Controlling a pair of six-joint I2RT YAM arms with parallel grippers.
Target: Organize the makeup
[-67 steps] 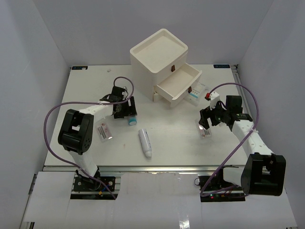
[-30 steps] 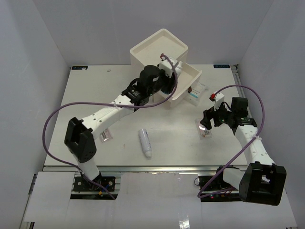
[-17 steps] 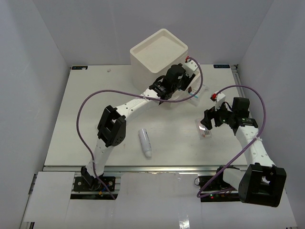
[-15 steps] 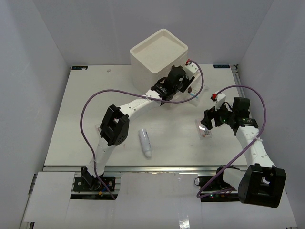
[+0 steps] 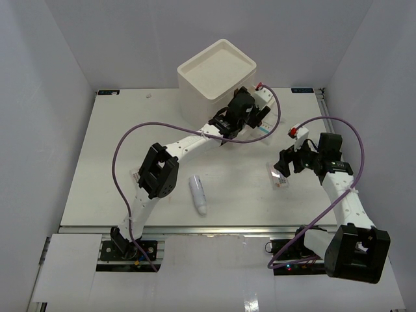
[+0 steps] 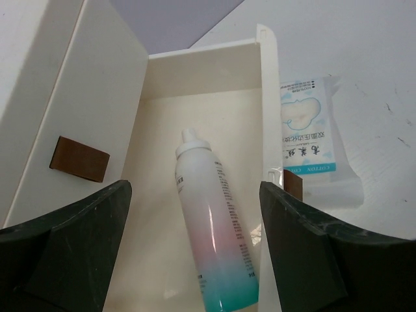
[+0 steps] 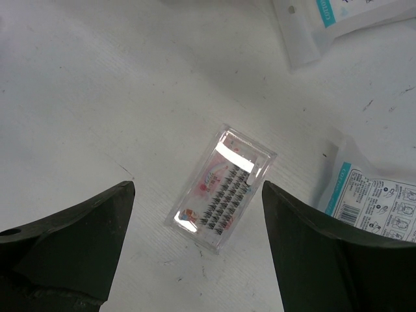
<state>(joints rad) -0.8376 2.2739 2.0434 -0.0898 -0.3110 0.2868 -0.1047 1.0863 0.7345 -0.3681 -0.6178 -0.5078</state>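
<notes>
The left pincer (image 6: pixel 194 190) hangs over the open drawer (image 6: pixel 268 97) of the white box (image 5: pixel 218 68), its two fingers spread wide and gripping nothing. Directly below the gap between them a white tube (image 6: pixel 211 247) lies flat on the drawer floor. Its body fades through pink to teal at the end nearest the pincer, and its narrow white tip points away; neither finger touches it. Beyond the finger at the right of the wrist view, outside the drawer wall, a flat sachet (image 6: pixel 311 136) with blue print lies on the table (image 6: pixel 377 65), close against the drawer. Beyond the other finger, a brown handle (image 6: pixel 79 158) sits on the face of the box. The right pincer (image 7: pixel 198 188) hovers above the table with its fingers equally wide apart and nothing held. Under its gap a clear case (image 7: pixel 221 188) of false lashes with pink print lies flat at a slant. A teal-printed sachet (image 7: pixel 325 19) lies ahead of this pincer, and another sachet (image 7: pixel 370 195) lies just beside its finger at the right of that view. A second white tube (image 5: pixel 198 194) lies on the table well apart from both pincers, nearer the arm bases.
</notes>
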